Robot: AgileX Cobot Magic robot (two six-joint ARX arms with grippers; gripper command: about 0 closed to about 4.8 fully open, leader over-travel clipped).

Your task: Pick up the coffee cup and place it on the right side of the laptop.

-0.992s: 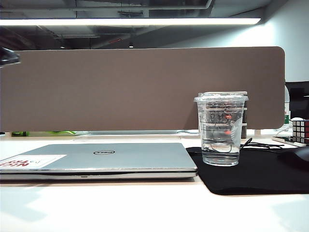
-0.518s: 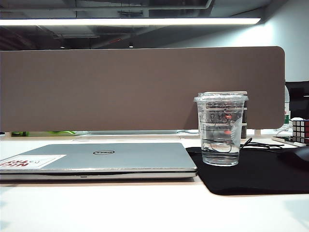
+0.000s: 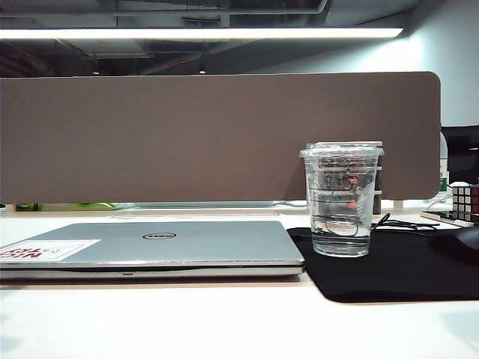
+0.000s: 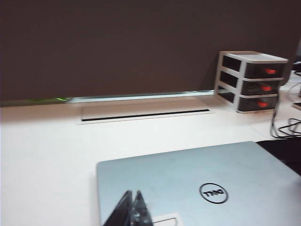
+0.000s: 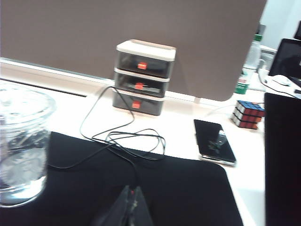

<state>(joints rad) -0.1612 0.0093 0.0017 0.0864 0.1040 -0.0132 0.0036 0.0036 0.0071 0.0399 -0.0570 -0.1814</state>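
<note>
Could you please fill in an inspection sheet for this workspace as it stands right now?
Surface: white desk with a black mouse mat on its right part.
Job's things: coffee cup upright on the mat, right of the closed laptop, apart from it.
Clutter: grey three-drawer organizer, puzzle cube, phone lying flat.
Grippers: left gripper shut, empty, above the laptop lid; right gripper shut, empty, above the mat. Neither shows in the exterior view.
Cables: black cable looping across the mat from the organizer.
Surroundings: brown divider panel behind the desk.
</note>
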